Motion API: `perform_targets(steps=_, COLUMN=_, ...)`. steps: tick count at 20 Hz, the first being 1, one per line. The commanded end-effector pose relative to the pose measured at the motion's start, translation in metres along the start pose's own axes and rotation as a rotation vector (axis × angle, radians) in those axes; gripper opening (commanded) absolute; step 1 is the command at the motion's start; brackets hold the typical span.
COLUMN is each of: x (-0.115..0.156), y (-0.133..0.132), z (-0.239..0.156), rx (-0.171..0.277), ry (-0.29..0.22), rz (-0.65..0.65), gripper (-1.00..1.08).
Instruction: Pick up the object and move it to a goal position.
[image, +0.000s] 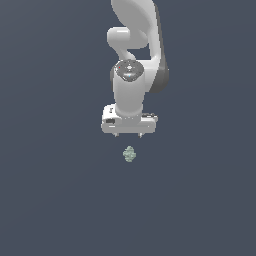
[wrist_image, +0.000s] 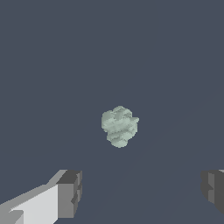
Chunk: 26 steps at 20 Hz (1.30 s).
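The small, pale grey-green, lumpy oval object (image: 130, 154) lay loose on the dark grey floor (image: 50, 200) just in front of the white, dark-tipped gripper (image: 129, 134), whose jaws stood wide apart and empty, so a poorly centred descent risked nudging it aside.

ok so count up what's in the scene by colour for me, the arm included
White: 1, the arm, jaws open
Pale grey-green: 1, the blob, lying apart from the fingers
Total: 2
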<state>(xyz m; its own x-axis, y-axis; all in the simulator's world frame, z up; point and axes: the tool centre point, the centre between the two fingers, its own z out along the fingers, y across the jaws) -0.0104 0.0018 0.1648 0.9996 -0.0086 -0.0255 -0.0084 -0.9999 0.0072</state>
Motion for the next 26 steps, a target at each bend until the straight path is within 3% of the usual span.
perform_targets(steps=1, x=0.000, y=0.000, z=0.000, rx=0.000, ry=0.000, rz=0.000, gripper=1.00)
perform_targets(steps=11, x=-0.013, y=0.000, z=0.009, rx=-0.017, ry=-0.052, rz=0.002, gripper=1.00)
perform_targets(steps=18, x=-0.011, y=0.000, z=0.011, rx=-0.016, ry=-0.047, rz=-0.014, gripper=1.00)
perform_targets(steps=26, x=-0.002, y=-0.001, z=0.027, rx=-0.011, ry=-0.030, rz=-0.117, gripper=1.00)
